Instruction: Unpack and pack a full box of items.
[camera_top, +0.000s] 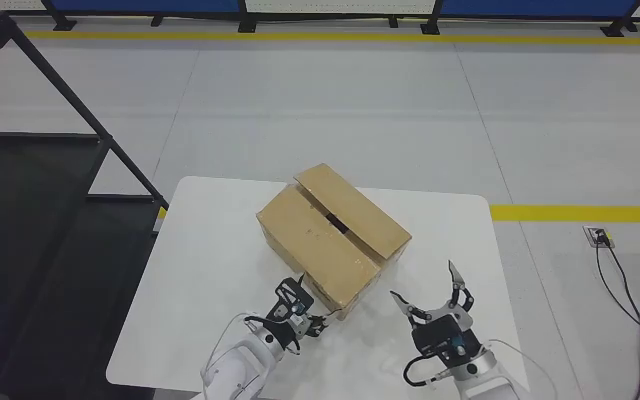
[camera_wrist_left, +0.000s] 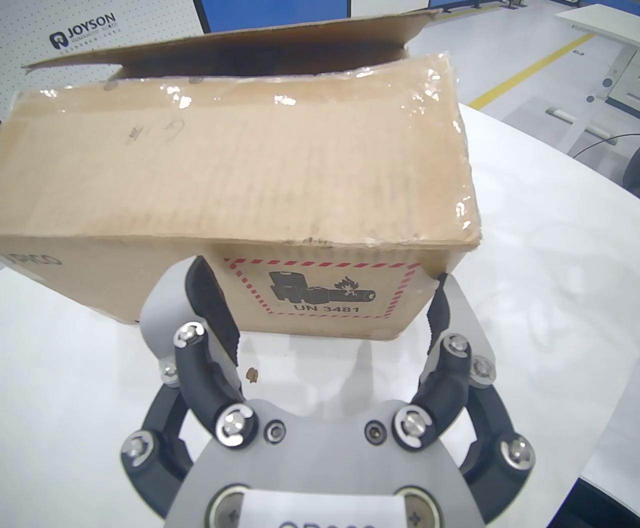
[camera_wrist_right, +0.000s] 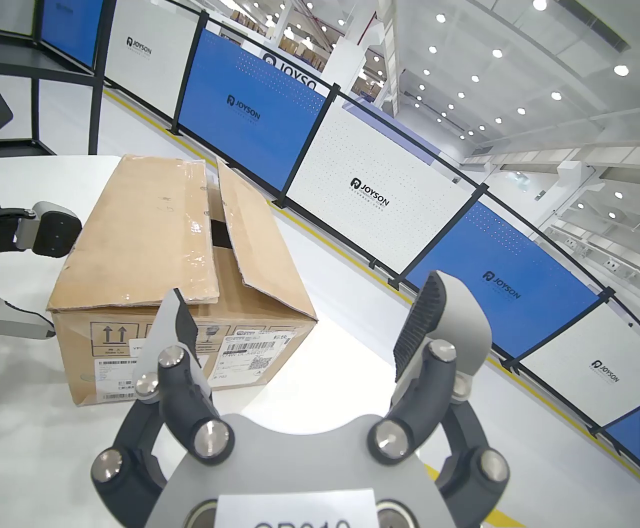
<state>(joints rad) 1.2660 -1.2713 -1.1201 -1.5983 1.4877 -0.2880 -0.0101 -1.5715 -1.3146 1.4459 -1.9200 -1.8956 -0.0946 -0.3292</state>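
Cardboard box (camera_top: 333, 235) sits slightly ajar, left hand (camera_wrist_left: 320, 272) spread wide at its long side, right hand (camera_wrist_right: 305, 286) spread alongside.

Cardboard box (camera_wrist_left: 100, 280): brown, on white table (camera_wrist_left: 525, 260); top flap (camera_wrist_left: 240, 165) down, glossy clear tape (camera_wrist_left: 350, 95) along its edges; farther flap (camera_wrist_left: 250, 45) lifted slightly, dark gap beneath. Hazard label (camera_wrist_left: 320, 292): red-hatched border, on the long side face toward the gripper. Left gripper (camera_wrist_left: 320, 272): jaws spread wide, fingers (camera_wrist_left: 210, 300) just before that face, flanking the label; contact unclear. Small brown scrap (camera_wrist_left: 252, 374): on the table, near the gripper
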